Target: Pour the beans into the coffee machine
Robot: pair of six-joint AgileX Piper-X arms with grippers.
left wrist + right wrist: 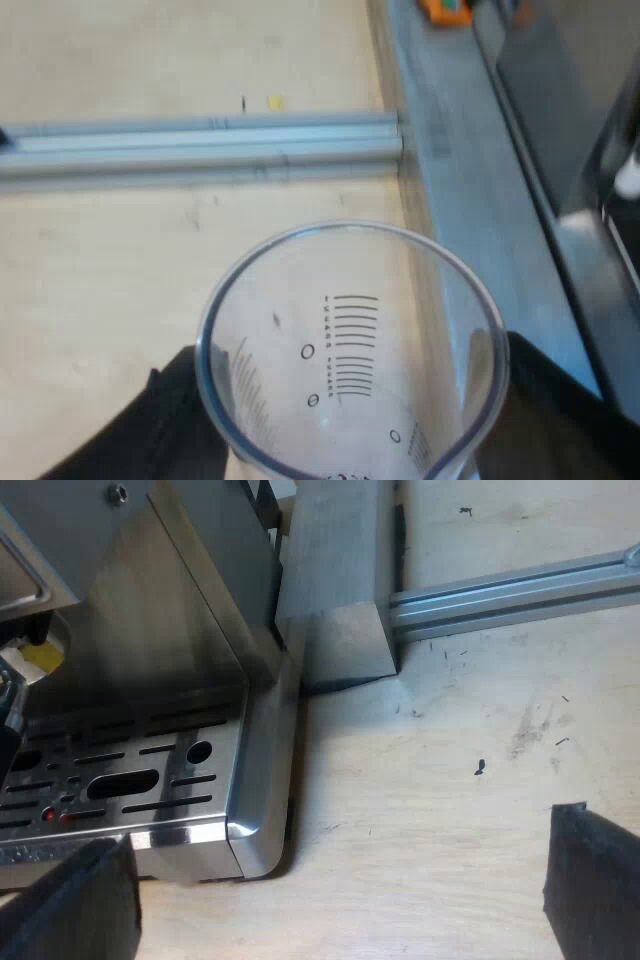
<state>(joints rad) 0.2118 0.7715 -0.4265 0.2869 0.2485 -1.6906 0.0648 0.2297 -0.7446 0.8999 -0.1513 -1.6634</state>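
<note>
- Jaws of our left gripper [355, 435] are closed on the measuring glass [345, 330]. The black fingers [170, 425] press its wall from opposite sides, below the rim.
- Glass sits upright with its mouth facing the wrist camera. The wall is clear and the printed scale reads fine, with the table [120, 270] visible through it.
- The bottom of the glass is hidden, so we cannot tell what load it carries.
- We also cannot tell whether the glass rests on the table or hangs just above it.
- An aluminium rail [200, 140] crosses the wood beyond the glass, well apart from it.
- Jaws of our right gripper [330, 895] are spread wide with nothing between them. It hovers over bare table beside the corner of the drip tray [130, 770].
- The espresso machine [150, 630] shows its steel body above that slotted tray. A grey metal block [335, 590] touches its side.
- Step, as we judge it: the glass is gripped, so this is the carry stage. It is over the table and not up at the machine's top, so the pour is not yet done.
- Next move calls for lifting the glass upright to the machine's top, then rolling the wrist slowly to tip it.
- The smooth wall may slip, so the grip must stay firm.
- Our right arm needs to stay clear of the lift path.
</note>
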